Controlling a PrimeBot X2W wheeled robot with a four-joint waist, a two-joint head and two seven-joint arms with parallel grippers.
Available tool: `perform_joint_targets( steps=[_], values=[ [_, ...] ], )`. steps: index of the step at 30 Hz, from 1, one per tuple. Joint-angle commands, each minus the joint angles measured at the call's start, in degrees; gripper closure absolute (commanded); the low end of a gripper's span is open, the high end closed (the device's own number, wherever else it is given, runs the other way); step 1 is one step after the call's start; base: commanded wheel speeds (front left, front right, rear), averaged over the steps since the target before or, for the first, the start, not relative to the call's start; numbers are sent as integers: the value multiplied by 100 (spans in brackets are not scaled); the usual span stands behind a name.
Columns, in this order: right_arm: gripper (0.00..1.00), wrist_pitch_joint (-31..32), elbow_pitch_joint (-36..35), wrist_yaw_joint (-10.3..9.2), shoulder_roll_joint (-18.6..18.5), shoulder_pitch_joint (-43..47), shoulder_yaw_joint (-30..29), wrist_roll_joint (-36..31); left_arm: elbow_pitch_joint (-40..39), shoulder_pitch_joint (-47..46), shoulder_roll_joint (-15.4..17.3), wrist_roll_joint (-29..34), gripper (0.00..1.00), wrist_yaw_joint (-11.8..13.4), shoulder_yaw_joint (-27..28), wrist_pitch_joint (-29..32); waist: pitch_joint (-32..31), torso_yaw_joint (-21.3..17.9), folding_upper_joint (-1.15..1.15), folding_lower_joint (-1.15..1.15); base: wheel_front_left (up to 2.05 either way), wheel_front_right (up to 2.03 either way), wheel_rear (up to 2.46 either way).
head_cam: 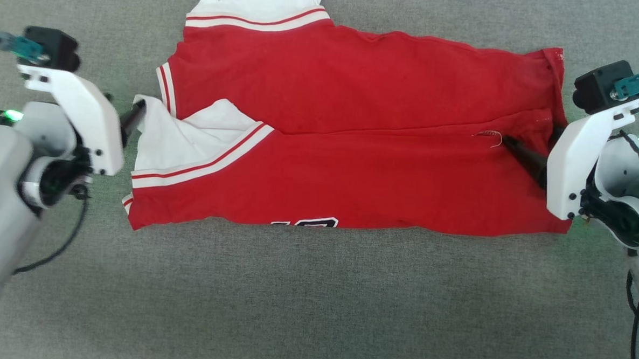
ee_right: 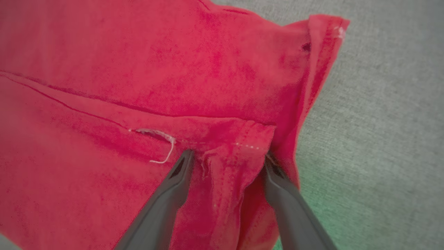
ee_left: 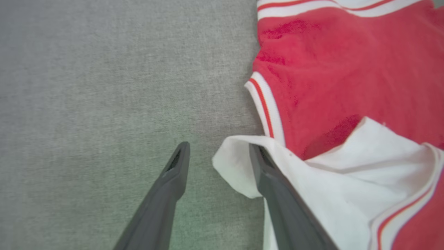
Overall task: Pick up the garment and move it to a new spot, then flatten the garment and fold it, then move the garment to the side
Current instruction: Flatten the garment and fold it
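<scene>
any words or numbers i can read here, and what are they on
Black, white-outlined numerals on the shirt: only their tops show at the folded near edge, too cut off to read.
No other text, label or sign is readable.

The garment (head_cam: 352,165) is soft, matt red-and-white knit cloth, the grey surface (head_cam: 314,298) is coarse woven fabric, the left gripper's fingers (ee_left: 163,208) look like matt dark plastic, and the wrist housing (head_cam: 79,115) is smooth white plastic.
</scene>
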Motion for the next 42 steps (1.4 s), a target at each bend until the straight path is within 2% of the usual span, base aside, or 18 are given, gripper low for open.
perform_joint_targets(
  steps=[1,5,9,18,21,25,33,37,42],
  values=[
    [0,-80,-39,-17,-52,48,4,46,-66,-53,103,7,0,32,28,-2,-25,-12,0,0,0,0,0],
    [0,-395,-434,-15,-119,183,-229,73,-510,144,402,-103,0,228,143,72,-78,-46,0,0,0,0,0],
    [0,-849,-920,-13,-24,430,-676,-32,-1287,453,771,-283,0,596,277,235,-116,-110,0,0,0,0,0],
    [0,-1899,-1806,-11,559,1163,-1975,-695,-3112,1601,1536,-678,0,1705,371,575,-115,-413,0,0,0,0,0],
    [0,-2033,-1995,-11,792,1409,-2294,-857,-3429,1953,1731,-863,0,2039,419,615,-102,-545,0,0,0,0,0],
    [0,-2013,-2172,-11,1054,1708,-2589,-898,-3710,2309,1926,-1029,0,2340,488,638,-87,-676,0,0,0,0,0],
    [0,-1857,-2403,-11,1328,2155,-2746,-814,-4059,2579,2241,-1168,0,2625,640,554,-95,-782,0,0,0,0,0],
    [0,-1814,-2491,-11,1407,2332,-2805,-767,-4342,2741,2438,-1250,0,2791,600,729,-141,-766,0,0,0,0,0],
    [0,-1761,-2595,-11,1459,2469,-2882,-758,-4494,2807,2520,-1225,0,2862,545,795,-161,-737,0,0,0,0,0]
  ],
)
